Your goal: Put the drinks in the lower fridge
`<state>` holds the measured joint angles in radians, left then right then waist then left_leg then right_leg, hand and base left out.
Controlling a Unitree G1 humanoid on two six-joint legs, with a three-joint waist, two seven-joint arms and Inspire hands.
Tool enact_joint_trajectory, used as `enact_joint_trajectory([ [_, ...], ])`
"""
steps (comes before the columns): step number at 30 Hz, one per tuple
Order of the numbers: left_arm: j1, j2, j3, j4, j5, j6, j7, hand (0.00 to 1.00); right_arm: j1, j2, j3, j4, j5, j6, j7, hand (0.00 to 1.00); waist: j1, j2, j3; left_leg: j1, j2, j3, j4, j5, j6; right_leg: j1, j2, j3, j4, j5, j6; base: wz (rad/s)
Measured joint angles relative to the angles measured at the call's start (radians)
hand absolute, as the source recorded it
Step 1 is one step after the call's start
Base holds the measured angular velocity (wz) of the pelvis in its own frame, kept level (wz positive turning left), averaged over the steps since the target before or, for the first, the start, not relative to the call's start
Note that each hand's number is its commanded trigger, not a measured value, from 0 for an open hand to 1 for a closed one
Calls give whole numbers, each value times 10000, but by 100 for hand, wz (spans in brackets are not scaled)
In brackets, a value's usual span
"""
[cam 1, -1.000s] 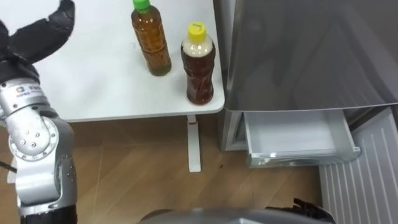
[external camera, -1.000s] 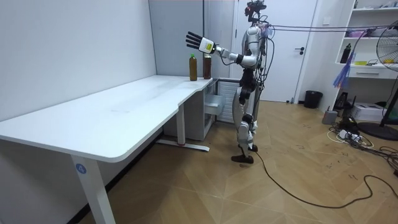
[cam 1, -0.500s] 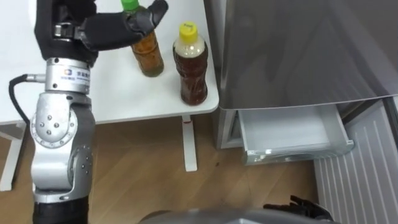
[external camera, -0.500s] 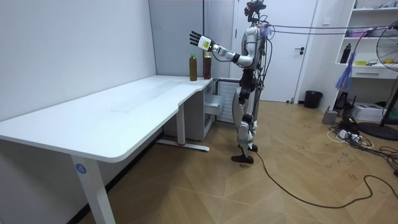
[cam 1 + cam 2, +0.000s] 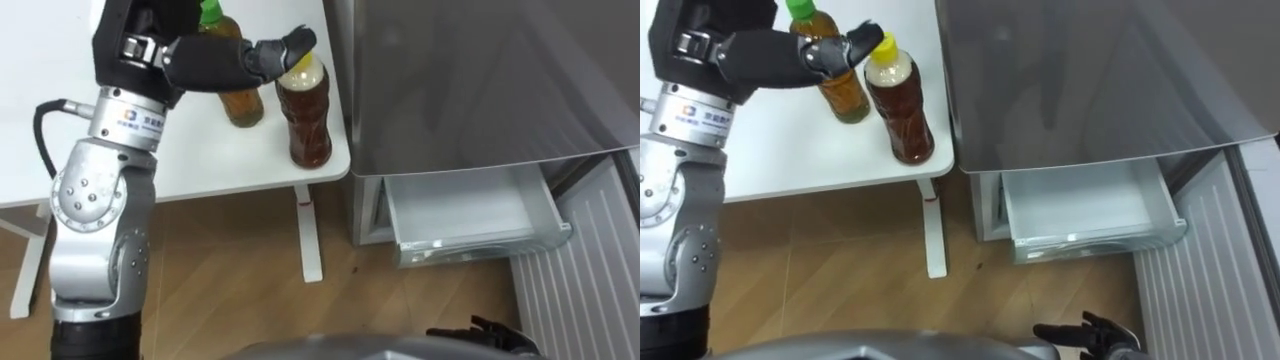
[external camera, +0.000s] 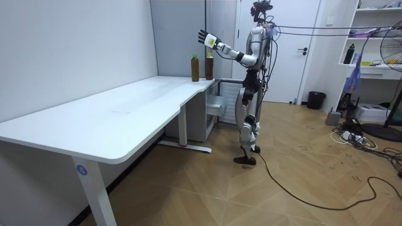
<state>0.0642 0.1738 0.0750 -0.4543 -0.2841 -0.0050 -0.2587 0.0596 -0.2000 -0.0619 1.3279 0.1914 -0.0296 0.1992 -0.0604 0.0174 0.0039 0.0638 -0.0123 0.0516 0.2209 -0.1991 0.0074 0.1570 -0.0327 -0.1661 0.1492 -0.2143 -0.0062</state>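
while the left hand (image 5: 190, 62) hangs open, the yellow-capped bottle (image 5: 308, 115) stands at its fingertips (image 5: 290, 43) — ungrasped.

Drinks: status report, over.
Left hand open, fingers at the bottle tops, holding neither; right hand low. Yellow-capped brown bottle, green-capped amber bottle upright on white table. White lower fridge drawer open.

Bright, even indoor light, soft pale reflections across the grey fridge front (image 5: 480, 80), white table (image 5: 200, 160) evenly lit, faint shadow on the floor (image 6: 188, 182) beneath.
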Motion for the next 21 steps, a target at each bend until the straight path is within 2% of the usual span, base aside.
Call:
enact_joint_trajectory([
  [12,4,31,-1,31,-180,73,-597,0,1,22,2,1,-2,-3,-35,0,-22,-48,32,-14,-3,9,1,1,0,-19,-3,17,-6,-6,3,0],
  [21,69,28,0,163,-177,520,-826,0,74,13,-40,-139,-14,102,-85,0,35,3,-2,-43,4,68,-51,1,0,-140,5,177,25,-5,-1,-4],
])
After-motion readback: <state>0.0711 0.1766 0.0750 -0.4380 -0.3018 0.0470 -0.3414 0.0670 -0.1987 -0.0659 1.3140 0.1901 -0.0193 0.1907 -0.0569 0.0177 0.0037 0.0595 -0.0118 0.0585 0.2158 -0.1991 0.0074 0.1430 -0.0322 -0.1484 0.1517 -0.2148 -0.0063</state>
